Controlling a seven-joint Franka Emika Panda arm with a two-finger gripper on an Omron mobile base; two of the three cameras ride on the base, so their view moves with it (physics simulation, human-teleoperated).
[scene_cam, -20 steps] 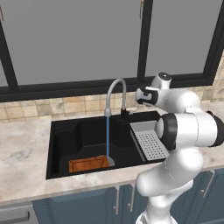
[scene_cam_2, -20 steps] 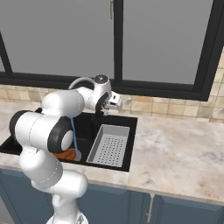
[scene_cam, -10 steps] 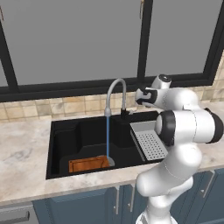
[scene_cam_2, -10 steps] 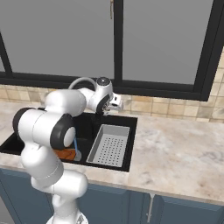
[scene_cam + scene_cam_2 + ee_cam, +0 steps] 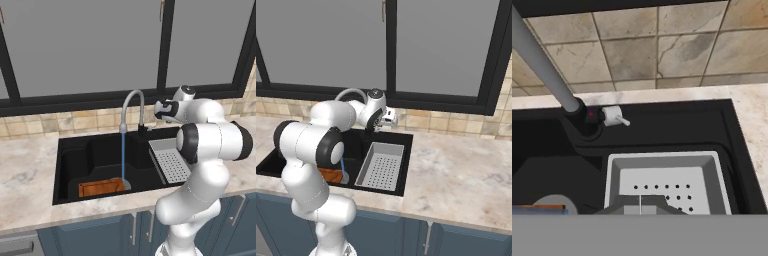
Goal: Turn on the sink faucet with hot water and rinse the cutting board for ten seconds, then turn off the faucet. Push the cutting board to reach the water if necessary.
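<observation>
Water (image 5: 123, 157) is running in a thin pale-blue stream from the tip of your faucet (image 5: 132, 107) straight down into the black sink (image 5: 75, 155). It lands at the right end of the cutting board (image 5: 101, 187), which lies flat on the basin floor near the front wall, left of the middle; the round grey drain lies where the stream hits. From the right base view you can catch an orange corner of the board (image 5: 330, 175) behind the arm's elbow, with the stream (image 5: 342, 167) beside it. Your gripper (image 5: 389, 118) hangs above the back rim of the sink, near the faucet's base and over the grey drainer tray (image 5: 170, 162), with its fingers pressed together and nothing between them. In the hand view the faucet's grey stem (image 5: 543, 62) rises from its short black base, and the small white handle (image 5: 614, 116) sticks out to the side of that base, apart from the gripper. The drainer tray (image 5: 667, 180) sits just below it in that view, in the right part of the basin. Marble counter (image 5: 456, 175) surrounds the sink, and a tiled wall (image 5: 642, 45) stands behind it.
</observation>
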